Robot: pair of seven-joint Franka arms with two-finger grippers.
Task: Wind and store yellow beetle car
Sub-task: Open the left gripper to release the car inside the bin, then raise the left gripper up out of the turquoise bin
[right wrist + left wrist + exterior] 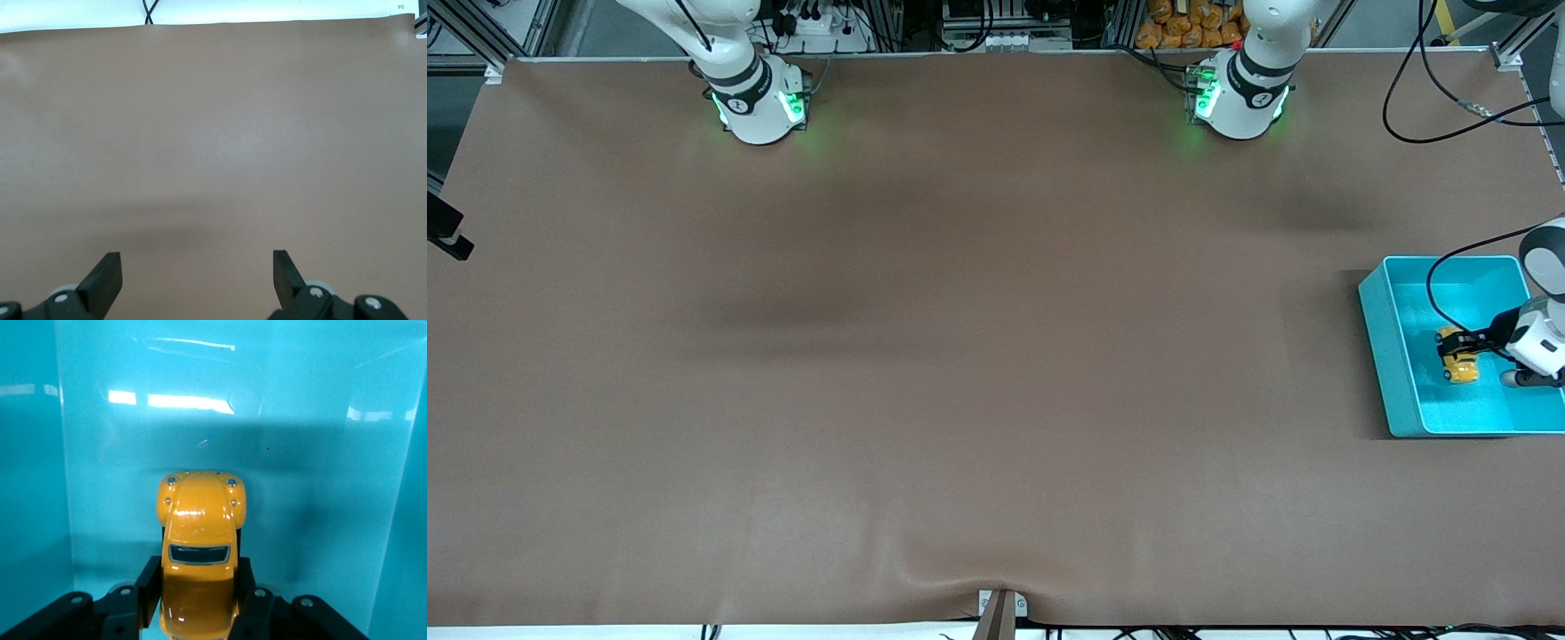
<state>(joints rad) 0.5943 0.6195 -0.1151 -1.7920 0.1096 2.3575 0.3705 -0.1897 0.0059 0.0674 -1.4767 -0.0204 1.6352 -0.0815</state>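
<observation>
While the right gripper (pixel 193 277) hangs wide open over bare brown table (pixel 960 356), holding nothing, the left gripper (pixel 1458 342) is down inside the turquoise bin (pixel 1380 338) at the left arm's end of the table, clamped on the yellow beetle car (pixel 200 547). Its fingers (pixel 150 583) pinch the car's sides, nose pointing at the bin wall.
</observation>
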